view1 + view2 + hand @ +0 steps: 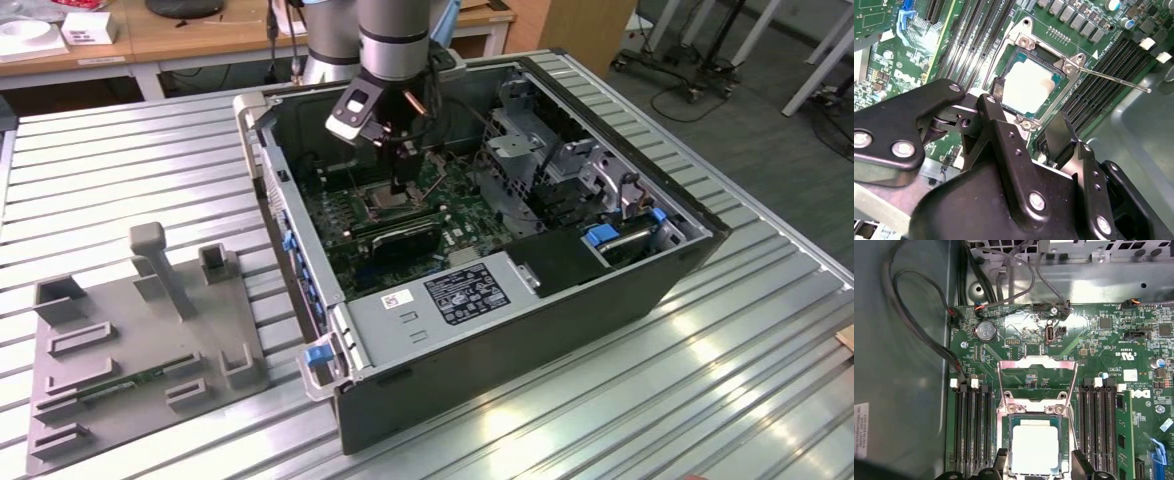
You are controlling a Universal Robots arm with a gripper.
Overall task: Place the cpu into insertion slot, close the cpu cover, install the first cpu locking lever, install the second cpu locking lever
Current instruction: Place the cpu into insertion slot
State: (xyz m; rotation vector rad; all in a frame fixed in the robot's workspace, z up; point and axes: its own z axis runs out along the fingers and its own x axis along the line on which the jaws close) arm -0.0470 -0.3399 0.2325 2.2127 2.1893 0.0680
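Observation:
The cpu [1035, 446] lies flat in the insertion slot [1004, 440] on the green motherboard, its silver top facing up; it also shows in the second wrist view [1029, 86]. The cpu cover [1037, 359] stands swung up and open beyond the socket. A thin locking lever [1114, 80] sticks out loose from the socket corner. My gripper [1039, 460] hovers just over the socket, open, with one black finger [998, 89] on each side of the cpu and not touching it. In the exterior view the gripper [400, 190] reaches down inside the open computer case [534, 330].
Long black memory slots [974, 430] flank the socket on both sides. Cables [919, 340] loop along the case wall. A metal drive cage [561, 160] sits inside the case at the exterior view's right. A grey fixture plate [134, 340] lies on the table at the exterior view's left.

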